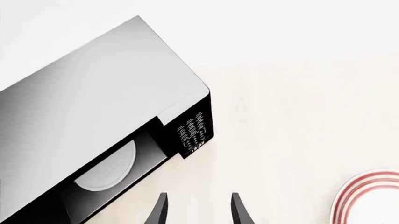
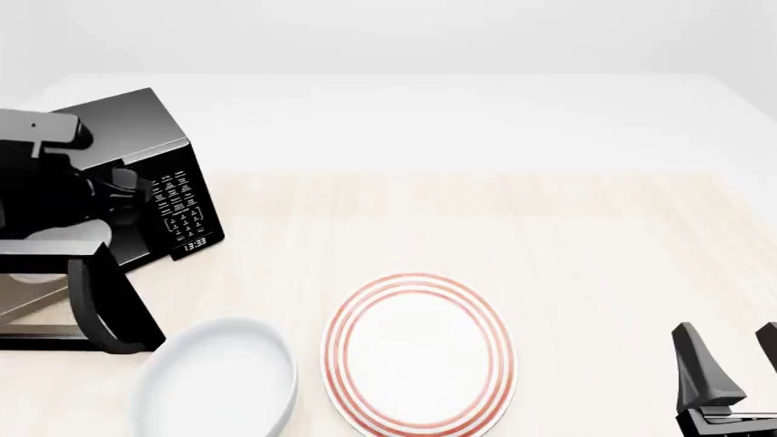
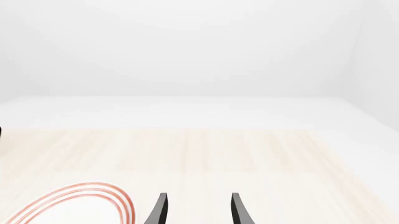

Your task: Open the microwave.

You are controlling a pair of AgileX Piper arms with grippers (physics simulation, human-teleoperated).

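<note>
The microwave [image 2: 146, 127] is a glossy black box at the table's far left, its white-marked keypad [image 2: 182, 205] facing the arms. Its door [image 2: 116, 309] stands swung out toward the near edge, and the cavity shows a pale turntable [image 1: 109, 168]. My left arm [image 2: 55, 173] hangs in front of the microwave's upper face. The left gripper [image 1: 198, 210] is open with nothing between its fingers, hovering beside the keypad [image 1: 193, 133] corner. Low at the near right corner, the right gripper [image 2: 732, 360] is open and holds nothing, which the right wrist view [image 3: 198, 210] also shows.
A white plate with red rings [image 2: 419, 355] lies near the front centre; it also shows in the wrist views [image 1: 367, 196] [image 3: 74, 205]. A plain white bowl [image 2: 218, 382] sits left of it, just right of the open door. Light wooden tabletop [image 2: 583, 237] extends to the right.
</note>
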